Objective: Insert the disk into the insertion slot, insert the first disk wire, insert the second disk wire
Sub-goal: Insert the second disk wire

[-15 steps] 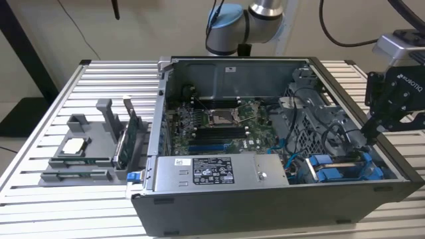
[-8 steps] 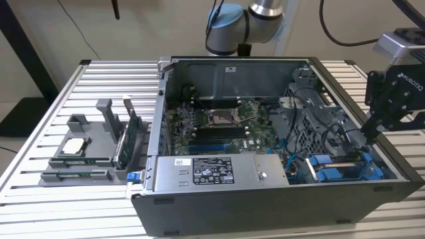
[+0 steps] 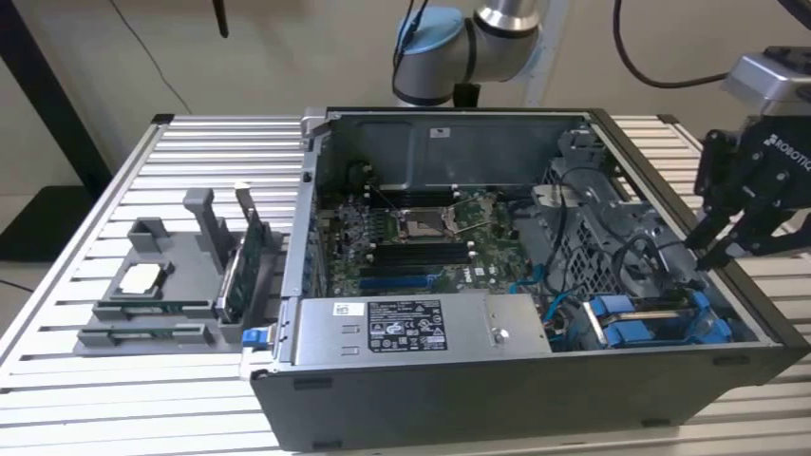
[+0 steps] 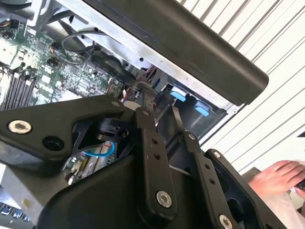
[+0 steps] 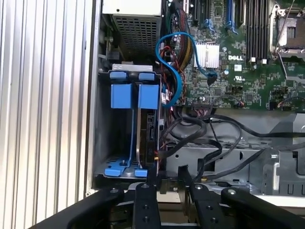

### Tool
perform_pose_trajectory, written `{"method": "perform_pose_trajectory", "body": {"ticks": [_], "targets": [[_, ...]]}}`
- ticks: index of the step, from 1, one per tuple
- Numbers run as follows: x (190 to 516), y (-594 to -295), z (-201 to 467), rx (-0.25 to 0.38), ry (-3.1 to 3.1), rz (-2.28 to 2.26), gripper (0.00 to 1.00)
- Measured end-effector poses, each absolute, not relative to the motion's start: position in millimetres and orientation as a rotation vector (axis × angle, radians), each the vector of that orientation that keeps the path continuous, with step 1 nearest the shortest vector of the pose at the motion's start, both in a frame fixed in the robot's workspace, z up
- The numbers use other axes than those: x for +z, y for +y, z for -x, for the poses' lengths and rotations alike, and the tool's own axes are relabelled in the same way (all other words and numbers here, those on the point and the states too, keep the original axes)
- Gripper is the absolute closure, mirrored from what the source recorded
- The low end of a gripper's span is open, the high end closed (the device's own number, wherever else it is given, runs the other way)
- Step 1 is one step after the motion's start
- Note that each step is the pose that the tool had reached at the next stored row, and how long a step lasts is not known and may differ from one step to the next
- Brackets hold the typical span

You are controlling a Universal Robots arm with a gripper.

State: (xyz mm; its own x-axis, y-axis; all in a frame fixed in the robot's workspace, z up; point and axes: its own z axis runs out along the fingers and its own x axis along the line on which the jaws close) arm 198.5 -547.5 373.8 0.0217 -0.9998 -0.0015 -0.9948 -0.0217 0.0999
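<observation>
We find the silver-grey disk [image 5: 144, 131] on its blue plastic carrier seated edgewise in the grey metal insertion slot [image 5: 110, 143] at the open computer case's [image 3: 507, 389] corner, connector end facing the loose black wires [image 5: 202, 138], we judge, where the black gripper [image 5: 167, 175] hovers, jaws narrowly parted, empty.
</observation>
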Motion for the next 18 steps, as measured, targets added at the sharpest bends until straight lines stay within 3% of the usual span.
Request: {"method": "perform_pose_trajectory", "body": {"ticks": [18], "targets": [[373,-551,-214,-0.193,-2.099,-2.144,0.68]]}}
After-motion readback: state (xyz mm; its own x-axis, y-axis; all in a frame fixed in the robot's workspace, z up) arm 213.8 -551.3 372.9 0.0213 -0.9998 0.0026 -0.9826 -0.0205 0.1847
